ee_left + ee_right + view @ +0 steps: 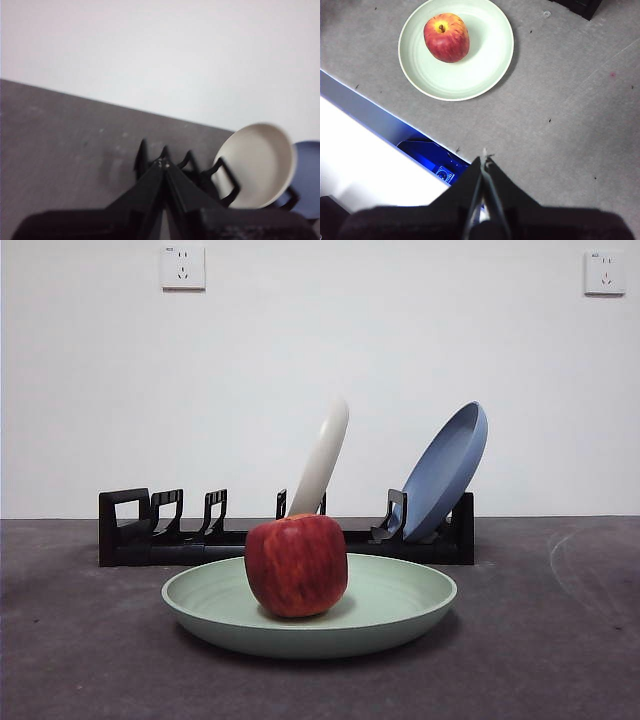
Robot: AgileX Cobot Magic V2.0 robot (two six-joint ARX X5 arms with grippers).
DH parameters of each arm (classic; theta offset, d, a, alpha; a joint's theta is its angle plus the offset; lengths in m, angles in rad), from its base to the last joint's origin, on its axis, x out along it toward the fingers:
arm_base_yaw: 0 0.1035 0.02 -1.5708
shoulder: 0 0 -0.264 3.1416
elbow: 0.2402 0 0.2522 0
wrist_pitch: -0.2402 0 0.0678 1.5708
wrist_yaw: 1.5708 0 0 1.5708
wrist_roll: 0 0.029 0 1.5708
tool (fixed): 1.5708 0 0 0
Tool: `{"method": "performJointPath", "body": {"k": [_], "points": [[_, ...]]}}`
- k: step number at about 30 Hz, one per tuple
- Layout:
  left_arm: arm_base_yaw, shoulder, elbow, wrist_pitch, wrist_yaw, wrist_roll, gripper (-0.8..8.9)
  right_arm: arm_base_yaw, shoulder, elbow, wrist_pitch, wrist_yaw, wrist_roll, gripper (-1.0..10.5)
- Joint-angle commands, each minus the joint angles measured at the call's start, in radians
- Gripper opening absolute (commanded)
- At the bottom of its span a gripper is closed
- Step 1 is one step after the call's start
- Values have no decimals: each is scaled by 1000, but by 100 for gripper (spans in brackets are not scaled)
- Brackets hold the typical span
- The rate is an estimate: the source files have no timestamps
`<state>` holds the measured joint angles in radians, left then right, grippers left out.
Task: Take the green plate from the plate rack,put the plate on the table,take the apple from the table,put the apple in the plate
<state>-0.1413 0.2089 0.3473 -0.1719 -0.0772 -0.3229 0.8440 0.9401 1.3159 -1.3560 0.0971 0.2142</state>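
**Apple on the plate: task looks complete**

We see the wide, pale mint green plate (400, 602) lying flat on the dark grey, rough-textured table (560, 640), in front of the long black plastic plate rack (130, 530). The blocky red apple (296, 565) sits upright inside it. We judge all 4 steps done, with nothing left. The left gripper (164, 164) and right gripper (484, 159) hang clear, each with jaws pressed together and empty.
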Motion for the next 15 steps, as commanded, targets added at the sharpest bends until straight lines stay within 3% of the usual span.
{"method": "performJointPath", "body": {"k": [1,15], "points": [[42,-39,-75,42,6,22,-3,1,0,-4,-21,1,11,-16],[145,-204,-334,108,34,-2,-3,1,0,-4,-21,1,11,-16]]}}
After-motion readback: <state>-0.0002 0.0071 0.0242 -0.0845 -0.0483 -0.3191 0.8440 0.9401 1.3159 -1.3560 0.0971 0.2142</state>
